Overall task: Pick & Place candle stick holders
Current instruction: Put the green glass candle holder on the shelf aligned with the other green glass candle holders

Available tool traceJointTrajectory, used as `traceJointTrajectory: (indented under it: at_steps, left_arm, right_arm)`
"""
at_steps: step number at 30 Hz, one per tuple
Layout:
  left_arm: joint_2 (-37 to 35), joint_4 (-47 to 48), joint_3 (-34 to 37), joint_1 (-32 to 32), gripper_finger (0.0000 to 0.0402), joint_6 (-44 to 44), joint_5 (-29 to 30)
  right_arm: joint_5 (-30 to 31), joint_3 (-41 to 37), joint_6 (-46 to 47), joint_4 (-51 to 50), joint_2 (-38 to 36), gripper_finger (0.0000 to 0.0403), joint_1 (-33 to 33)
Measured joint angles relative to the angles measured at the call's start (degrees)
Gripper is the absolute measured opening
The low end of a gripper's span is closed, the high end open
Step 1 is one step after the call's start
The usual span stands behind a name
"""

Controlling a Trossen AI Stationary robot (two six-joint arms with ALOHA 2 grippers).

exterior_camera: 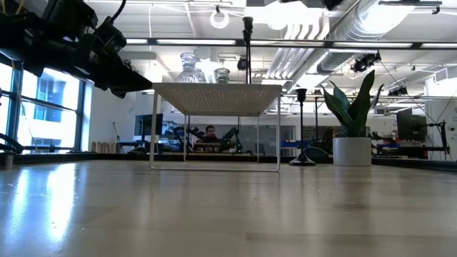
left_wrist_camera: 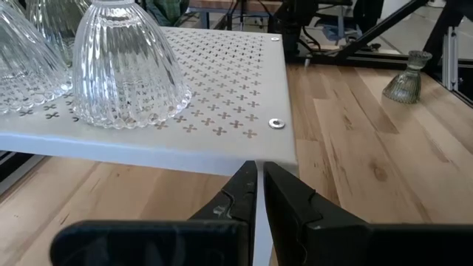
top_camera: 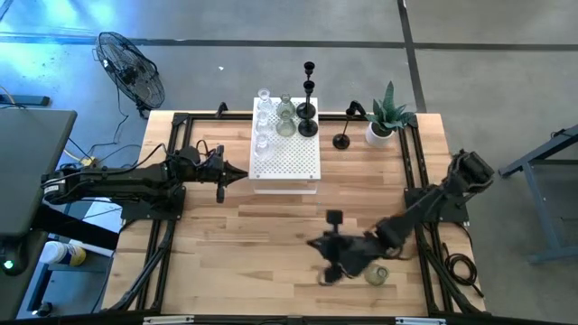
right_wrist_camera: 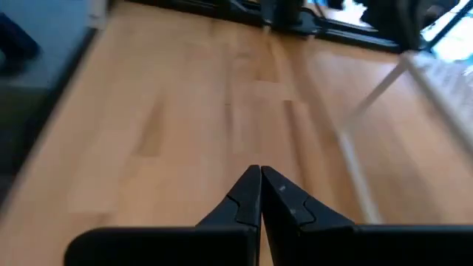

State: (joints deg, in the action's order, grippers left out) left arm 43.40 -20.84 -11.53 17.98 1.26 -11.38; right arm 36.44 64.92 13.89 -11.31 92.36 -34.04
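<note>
A wooden tabletop [top_camera: 271, 253] carries a white perforated stand [top_camera: 285, 155], the landmark here. On the stand sit clear glass holders [top_camera: 264, 117], two greenish glass holders [top_camera: 285, 124] and black holders [top_camera: 308, 113]. One short black holder [top_camera: 341, 139] stands on the tabletop just beside the stand, between it and a spiky plant in a white pot [top_camera: 386, 116]. Another greenish holder [top_camera: 377, 274] sits alone on the tabletop, well apart from the stand, toward the front right.

The left arm waits level with the stand's left edge; its left hand [top_camera: 237, 174] is pinched shut and empty, pointing at the stand's rim. The right hand [top_camera: 327, 269] is also closed on nothing, well above the tabletop just beside the lone greenish holder.

The step in hand seems to be fetching that lone holder. The next move would call for the right hand to open, line up around the glass and close gently, since glass is smooth and may slip or tip.

The tabletop is pale planked wood with a dark frame. Beyond it lie a grey floor, a standing fan [top_camera: 131, 68], and an open workshop with ceiling ducts, where a person sits far behind the stand.
</note>
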Motion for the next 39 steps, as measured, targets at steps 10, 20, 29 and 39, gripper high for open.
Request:
traceJointTrajectory:
  at_steps: [10,20,29,39]
  left_arm:
    - [0.00,-0.18,0.00,0.00,0.0023,0.34,0.09]
    - [-0.02,0.08,0.00,0.00,0.0023,-0.04,0.11]
    - [-0.01,0.66,0.00,0.00,0.0023,-0.07,0.10]
    - [-0.02,0.66,0.00,-0.02,0.0023,0.24,0.09]
  right_arm:
    - [-1.36,-12.89,24.47,2.43,-9.99,0.0000,-8.69]
    - [-3.41,-2.00,52.50,-28.26,-7.64,0.0060,-17.25]
    - [-12.99,11.04,78.91,-56.37,-0.10,0.0171,-24.22]
    - [-19.22,10.81,94.15,-59.99,3.06,0.0285,-26.47]
